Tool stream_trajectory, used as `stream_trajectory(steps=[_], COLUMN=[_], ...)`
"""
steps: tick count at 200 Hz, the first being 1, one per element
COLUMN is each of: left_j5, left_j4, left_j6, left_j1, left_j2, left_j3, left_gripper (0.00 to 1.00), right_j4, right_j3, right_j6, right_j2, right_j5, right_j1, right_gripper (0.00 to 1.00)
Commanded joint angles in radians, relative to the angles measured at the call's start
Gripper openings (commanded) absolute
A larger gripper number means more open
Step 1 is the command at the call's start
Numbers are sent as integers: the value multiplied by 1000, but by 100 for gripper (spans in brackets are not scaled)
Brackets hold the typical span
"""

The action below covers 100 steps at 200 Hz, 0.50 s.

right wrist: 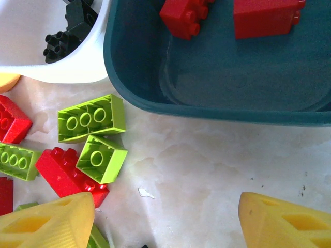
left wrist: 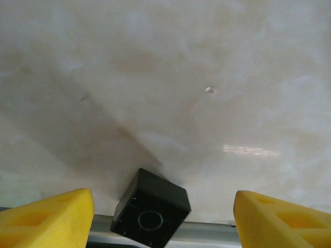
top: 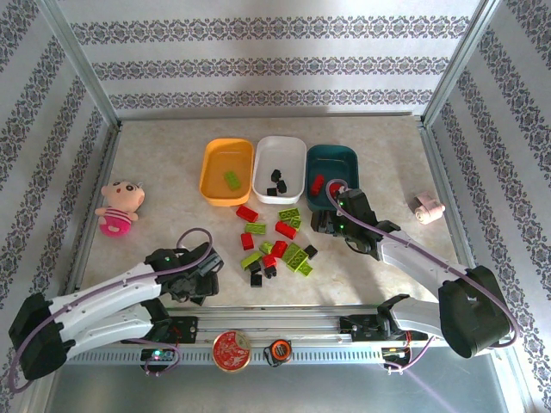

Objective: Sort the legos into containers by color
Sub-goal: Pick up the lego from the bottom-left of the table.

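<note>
Red, lime green and black legos (top: 275,243) lie scattered on the table in front of three containers. The orange-yellow bin (top: 212,172) holds a green brick, the white bin (top: 293,155) holds black bricks (right wrist: 67,32), and the dark teal bin (right wrist: 134,77) holds two red bricks (right wrist: 183,18). My left gripper (top: 213,263) (left wrist: 163,196) is open, with a small black brick (left wrist: 151,207) lying tilted between its fingers, untouched. My right gripper (top: 320,224) (right wrist: 166,199) is open over bare table just in front of the teal bin. Green bricks (right wrist: 92,118) and a red one (right wrist: 64,173) lie to its left.
A pink plush doll (top: 116,206) sits at the left of the table and a small pink object (top: 428,208) at the right. A round red tin (top: 232,349) and a small dark item (top: 277,350) rest on the near rail. Metal frame posts border the table.
</note>
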Motion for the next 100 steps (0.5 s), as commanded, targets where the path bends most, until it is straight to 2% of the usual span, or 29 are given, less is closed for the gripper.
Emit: stream_trajectory(steps=[1, 25, 100], left_j5=[30, 38, 49], left_j4=[66, 119, 185], left_j6=[-21, -9, 19], left_j1=[-28, -37, -49], left_j2=[48, 90, 123], left_j3=[-46, -58, -57], left_gripper=[71, 67, 30], right_j4=[13, 12, 13], right_j3=[-14, -15, -17], right_j6=[12, 11, 14], right_j2=[-12, -17, -20], right_j5=[-9, -7, -6], right_j1=[-1, -3, -7], right_gripper=[74, 74, 74])
